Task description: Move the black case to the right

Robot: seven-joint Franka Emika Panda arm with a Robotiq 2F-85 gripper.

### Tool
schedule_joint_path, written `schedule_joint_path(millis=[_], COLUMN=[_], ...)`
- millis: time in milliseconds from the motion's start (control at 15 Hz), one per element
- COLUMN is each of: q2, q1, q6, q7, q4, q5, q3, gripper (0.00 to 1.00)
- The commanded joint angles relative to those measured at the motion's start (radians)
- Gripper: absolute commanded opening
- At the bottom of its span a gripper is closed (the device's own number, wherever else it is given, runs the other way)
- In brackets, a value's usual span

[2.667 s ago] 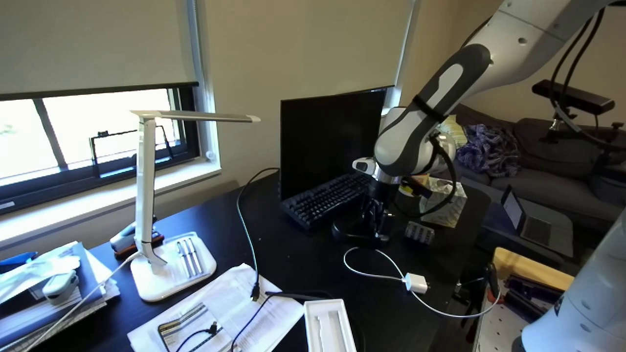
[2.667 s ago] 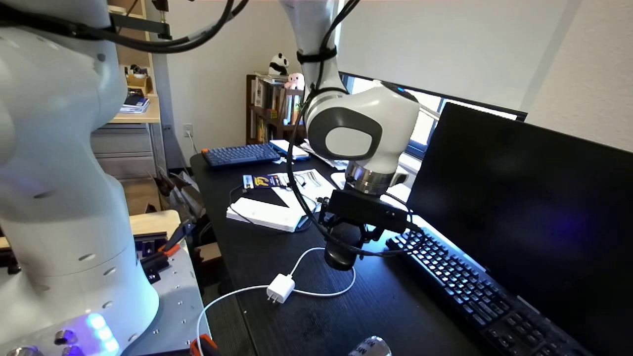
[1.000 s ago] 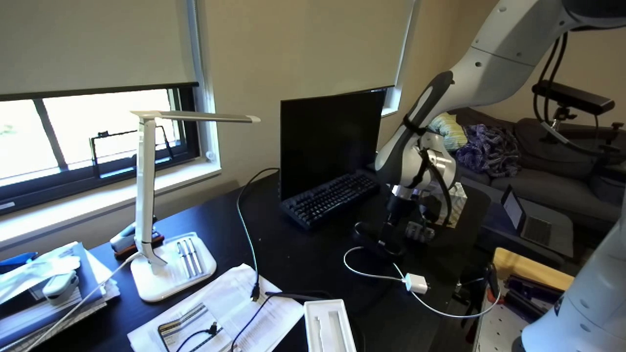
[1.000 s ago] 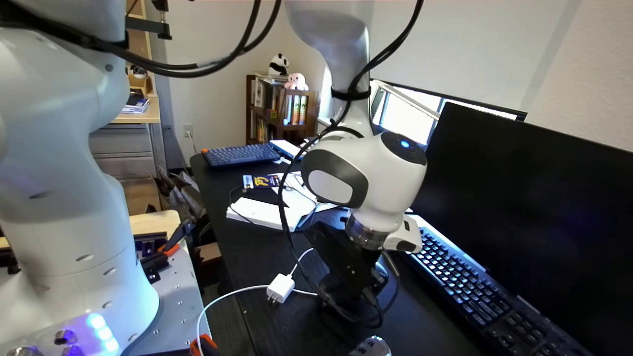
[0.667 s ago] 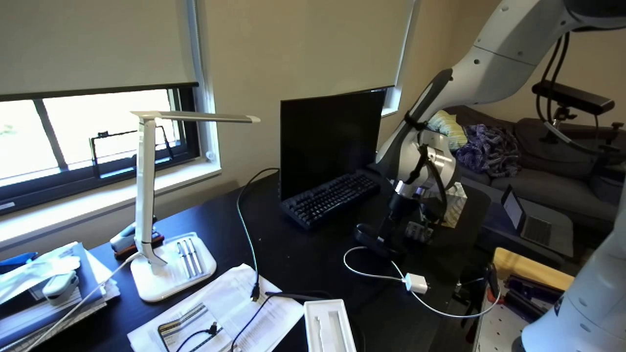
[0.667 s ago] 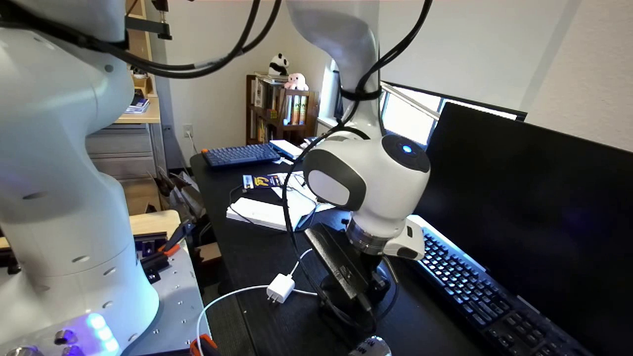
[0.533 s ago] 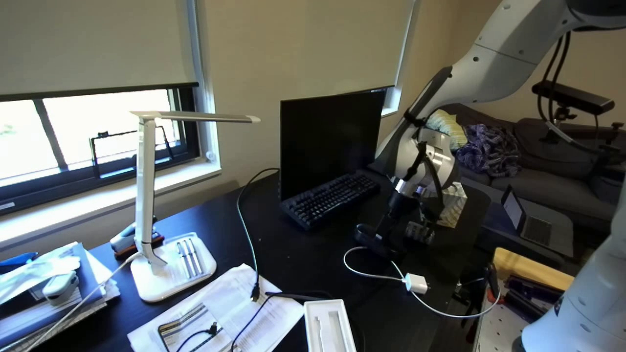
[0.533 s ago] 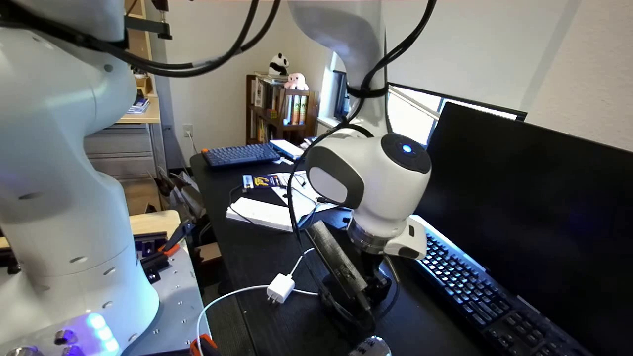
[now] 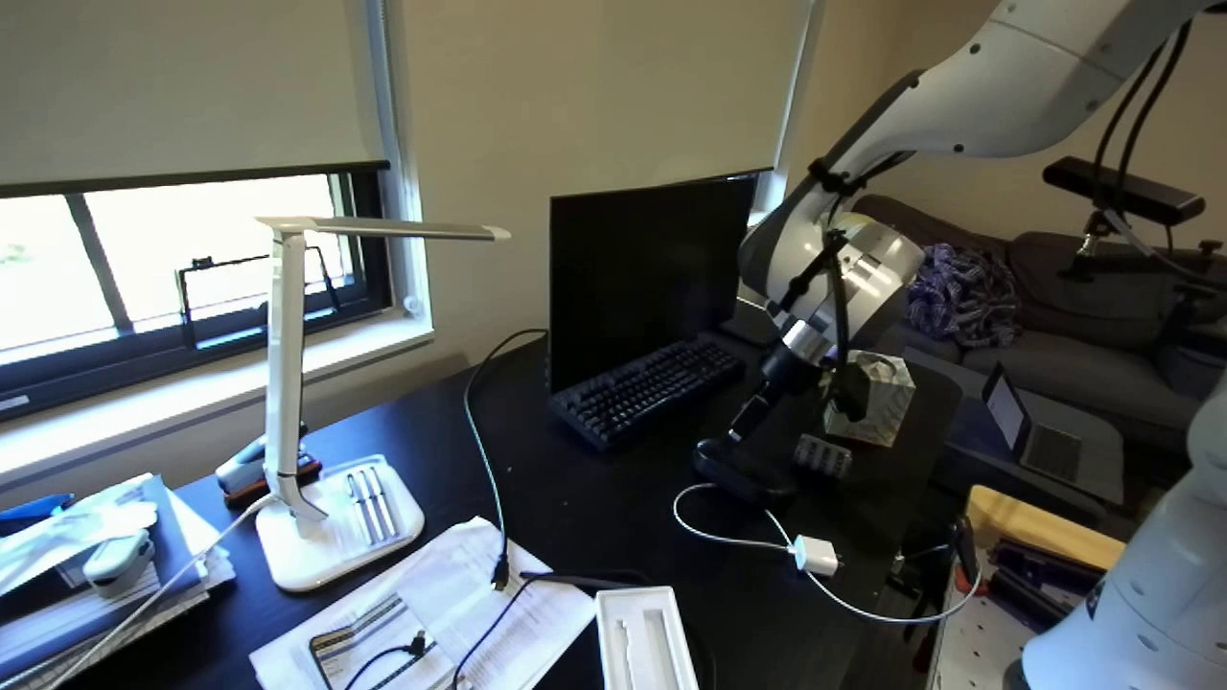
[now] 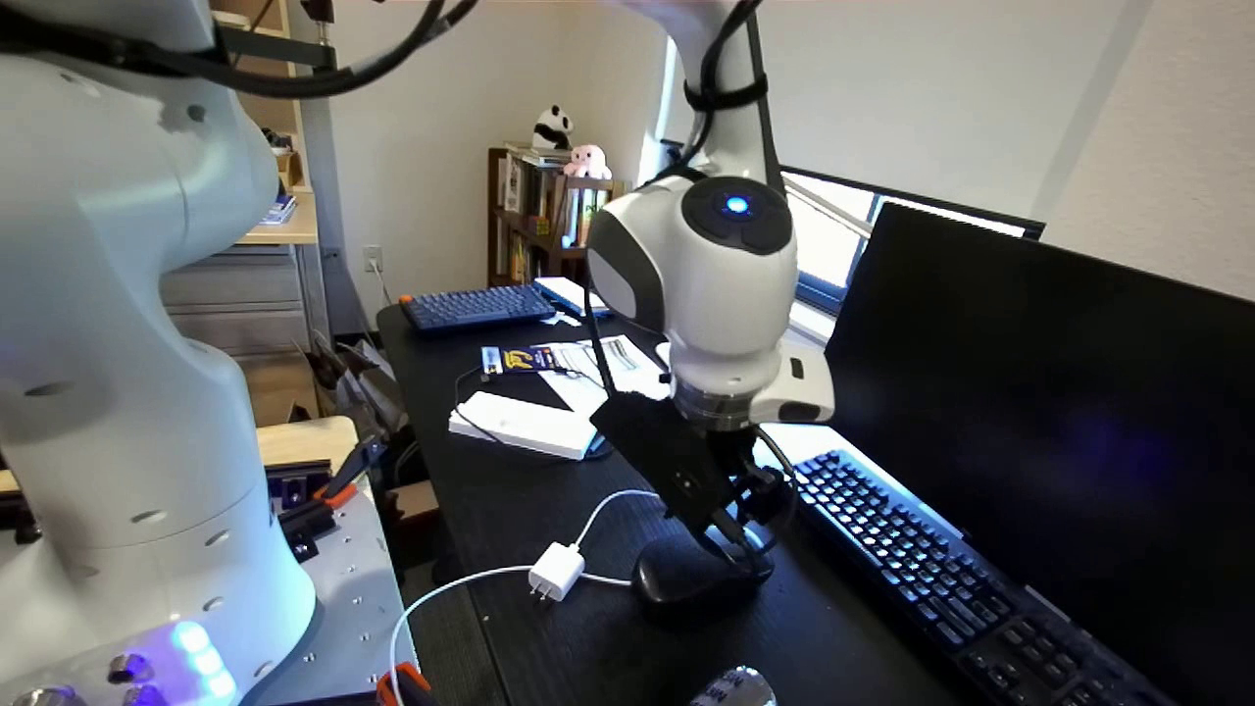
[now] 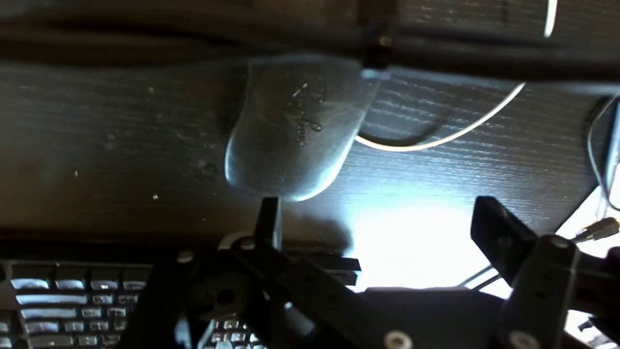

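"Two fingers [image 11: 268, 222] stand wide apart; does the tool [image 11: 378, 206] hold anything?"

"Nothing; I have just released the black case [image 11: 295, 131] and lifted away. It lies on the surface [image 9: 594, 508], seemingly across part of the white cable [image 11: 416, 147]."

"Then the move is done?"

"I judge so; only retreat remains."

A dark, grained desk [image 9: 613, 508] spreads under the pincer [image 11: 377, 208], a white glare [image 11: 416, 242] on its surface. Beyond the pincer rises a pale wall [image 9: 479, 292]; well apart from the pincer, daylight blazes through a window [image 9: 153, 225], its plain roller blind [image 9: 182, 86] drawn partway down. Past the pincer I can make out a dark sofa [image 9: 1131, 355] with a crumpled purple blanket [image 9: 959, 295] and a brown bookcase [image 10: 494, 221] holding books [image 10: 534, 194].
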Motion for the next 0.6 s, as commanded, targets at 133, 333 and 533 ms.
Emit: schedule_joint_path(millis=[133,333,533], q2=[-0.216,-0.184,-0.175], q1=[0.036,0.058,0.061], q6=[-0.115,-0.135,-0.131], q7=[0.006,0.111,0.075], q4=[-0.201,-0.171,-0.152], q5=[-0.04,-0.122,-0.094], q3=[0.052,0.076,0.072], gripper=[1.0,1.0,1.0])
